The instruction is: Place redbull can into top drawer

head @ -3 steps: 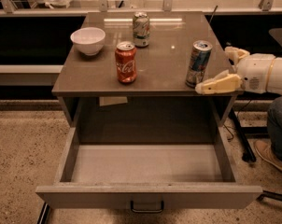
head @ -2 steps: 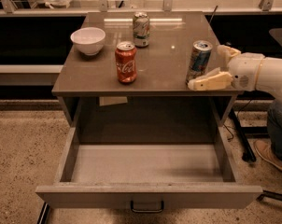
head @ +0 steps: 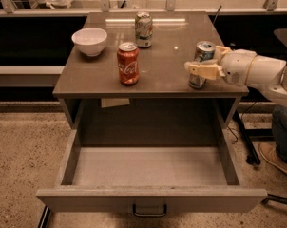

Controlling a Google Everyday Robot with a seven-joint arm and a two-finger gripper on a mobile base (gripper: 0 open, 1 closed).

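From the one camera view, the gripper (head: 204, 61) reaches in from the right at the worktop's (head: 165, 68) right edge. Its fingers (head: 203, 70) are spread to either side of the redbull can (head: 204, 51), one across the front and one behind. I can't tell whether they press it yet. The can stands upright on the worktop, near the front right corner, well apart from the cola can (head: 128, 63), the pale can (head: 143, 30) and the bowl (head: 90, 41). The top drawer (head: 153, 199) is pulled wide open below. I judge this the grasping step. Next I'd close firmly, lift straight up, carry it forward past the worktop edge and lower it into the drawer.
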